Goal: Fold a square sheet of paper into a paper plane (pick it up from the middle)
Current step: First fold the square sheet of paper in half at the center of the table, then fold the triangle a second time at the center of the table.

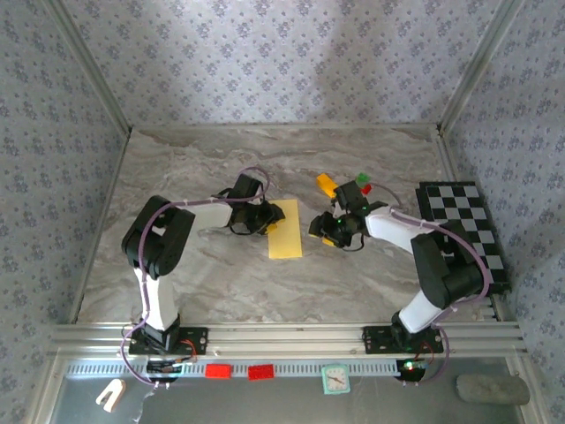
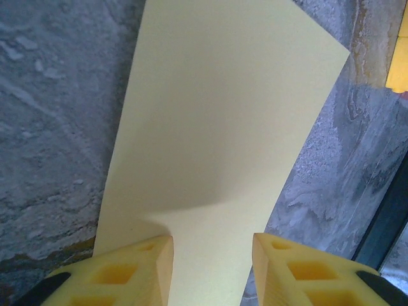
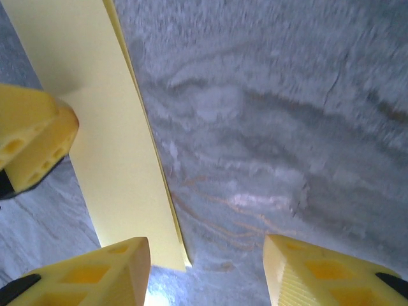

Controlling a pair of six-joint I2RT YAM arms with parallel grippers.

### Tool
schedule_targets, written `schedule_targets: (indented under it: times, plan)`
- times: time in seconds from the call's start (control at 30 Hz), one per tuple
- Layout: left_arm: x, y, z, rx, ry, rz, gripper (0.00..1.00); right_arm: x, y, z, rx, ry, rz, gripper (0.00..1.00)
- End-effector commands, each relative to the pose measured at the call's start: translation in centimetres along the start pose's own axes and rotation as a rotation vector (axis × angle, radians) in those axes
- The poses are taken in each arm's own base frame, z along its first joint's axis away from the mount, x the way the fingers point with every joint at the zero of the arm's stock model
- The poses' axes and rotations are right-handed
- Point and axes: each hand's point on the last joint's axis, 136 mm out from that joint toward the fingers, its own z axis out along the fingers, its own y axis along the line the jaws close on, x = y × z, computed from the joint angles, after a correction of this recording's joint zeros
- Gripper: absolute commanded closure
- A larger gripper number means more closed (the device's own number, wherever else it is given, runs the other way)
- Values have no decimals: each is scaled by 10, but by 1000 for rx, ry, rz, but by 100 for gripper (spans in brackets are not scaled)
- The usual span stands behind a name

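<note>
Your left gripper (image 2: 212, 274) has its jaws parted, and the sheet of paper (image 2: 217, 127) runs out from the gap between them. From the wrist view you cannot tell whether the fingertips (image 2: 137, 271) press on the sheet or only stand over it. Your right gripper (image 3: 205, 271) is spread wide above the bare marble table (image 3: 287, 127), with one finger (image 3: 89, 274) standing over a corner of the sheet.

The sheet lies flat at mid-table between your two grippers. It is folded into a narrow rectangle, and two layers show along its edge. Its long axis runs away from the arm bases toward the back wall. The left gripper sits at its far left edge and the right gripper just beside its right edge.

Past the right gripper, toward the back, you have an orange-yellow block (image 1: 327, 184), a green block (image 1: 361, 177) and a red block (image 1: 366, 188), all apart from the sheet. The checkered board (image 1: 463, 234) lies along the right side of the table, well apart from the paper
</note>
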Motion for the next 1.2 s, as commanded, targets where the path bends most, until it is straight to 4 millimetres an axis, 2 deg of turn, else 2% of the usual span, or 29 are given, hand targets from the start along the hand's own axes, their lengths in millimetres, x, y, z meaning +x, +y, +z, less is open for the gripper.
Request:
schedule_targets:
  times: [0.0, 0.3, 0.47, 0.77, 1.17]
  plan:
    - [1, 25, 1, -86, -12, -29, 61, 18, 15, -3, -68, 39, -2, 47]
    - [8, 44, 4, -100, -11, -83, 61, 44, 28, 20, -111, 114, 21, 46]
    - [8, 42, 5, -82, -9, -88, 61, 49, 29, 29, -75, 133, 20, 51]
    - [10, 43, 7, -64, -5, -94, 61, 49, 29, 36, -66, 156, 23, 55]
    - [9, 37, 6, -50, 1, -85, 61, 38, 42, 27, -133, 102, -18, 65]
